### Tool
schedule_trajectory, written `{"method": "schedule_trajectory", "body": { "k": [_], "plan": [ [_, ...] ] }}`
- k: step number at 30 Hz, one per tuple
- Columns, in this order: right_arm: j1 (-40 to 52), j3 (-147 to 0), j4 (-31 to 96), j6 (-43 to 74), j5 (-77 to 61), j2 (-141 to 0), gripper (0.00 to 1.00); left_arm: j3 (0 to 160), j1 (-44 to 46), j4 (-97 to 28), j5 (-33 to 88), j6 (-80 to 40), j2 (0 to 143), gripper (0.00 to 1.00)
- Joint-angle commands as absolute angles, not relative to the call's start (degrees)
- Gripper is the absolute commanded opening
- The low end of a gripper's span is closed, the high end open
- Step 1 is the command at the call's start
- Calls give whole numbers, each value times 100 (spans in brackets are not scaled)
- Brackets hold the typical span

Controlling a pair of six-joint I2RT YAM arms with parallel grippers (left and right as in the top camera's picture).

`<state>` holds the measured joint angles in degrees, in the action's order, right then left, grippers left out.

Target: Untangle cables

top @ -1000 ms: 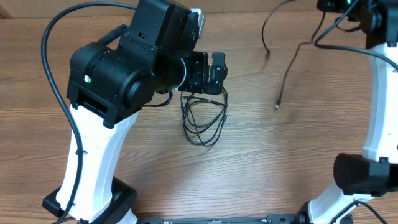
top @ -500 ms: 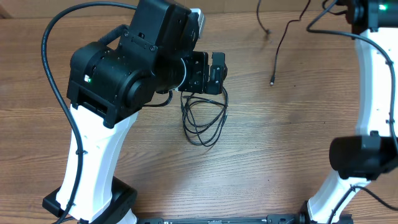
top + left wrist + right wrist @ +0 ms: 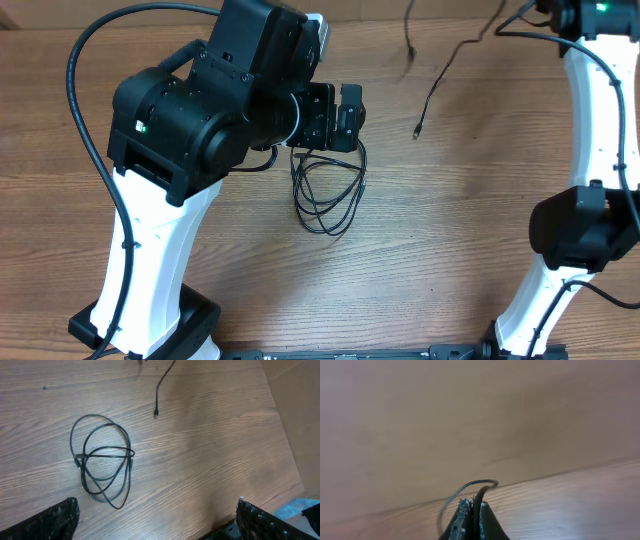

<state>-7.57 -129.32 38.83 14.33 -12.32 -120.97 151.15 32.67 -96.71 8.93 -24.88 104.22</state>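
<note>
A bunch of thin black cables [image 3: 328,195] lies in tangled loops on the wooden table, just in front of my left gripper [image 3: 336,118]. The left wrist view shows the same loops [image 3: 102,460] beyond my wide-open left gripper [image 3: 157,517], which holds nothing. A separate strand [image 3: 440,80] trails from the top right, and its plug end [image 3: 417,130] rests apart from the bunch. That strand [image 3: 162,385] also shows at the top of the left wrist view. My right gripper [image 3: 472,510] is shut on this strand [image 3: 485,482], which curls out above the fingertips.
A thick black arm cable [image 3: 85,110] arcs along the left side. The right arm's white link and black joint [image 3: 580,235] stand along the right edge. The table's edge [image 3: 285,435] runs down the right of the left wrist view.
The right arm has moved toward the far edge of the table, pulling the loose strand with it; its plug end slid left and farther away. The left arm and the looped bunch have not moved.
</note>
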Motion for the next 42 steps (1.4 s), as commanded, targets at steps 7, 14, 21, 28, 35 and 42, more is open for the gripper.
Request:
{"method": "schedule_trajectory", "body": {
  "k": [7,14,21,28,35,42],
  "plan": [
    [-1702,-12853,3865,1500,-325,-12497,4,15100,3304,-9679,836,-2397,10462,100],
    [-2408,-12853,3798,1498,-322,-13041,4,15100,3304,-9679,836,-2397,10462,100],
    [-3083,-12853,3782,1496,-320,-13487,4,15100,3304,-9679,836,-2397,10462,100],
    [-3594,-12853,3706,1474,-294,-13681,4,15100,3304,-9679,838,-2397,10462,100],
    [-3938,-12853,3636,1476,-281,-13745,41,15100,3304,-9679,836,-2399,10462,99],
    [-3966,-12853,3962,1474,-283,-13745,100,15100,3304,-9679,836,-2397,10462,100]
  ]
}}
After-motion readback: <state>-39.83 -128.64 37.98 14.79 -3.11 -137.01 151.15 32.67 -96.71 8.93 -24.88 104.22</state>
